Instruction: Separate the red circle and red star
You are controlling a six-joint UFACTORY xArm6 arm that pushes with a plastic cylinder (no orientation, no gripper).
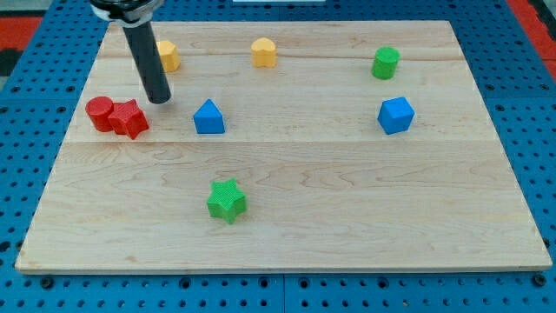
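Note:
The red circle (100, 113) sits at the view's left on the wooden board, touching the red star (129, 119) just to its right. My tip (159, 100) is a dark rod coming down from the view's top left. It stands just up and to the right of the red star, a small gap away from it.
A yellow block (168, 56) sits right behind the rod, another yellow block (264, 52) at top centre. A blue triangle (208, 117) lies right of the star. A green cylinder (386, 63) and blue cube (395, 115) are at right, a green star (227, 200) below centre.

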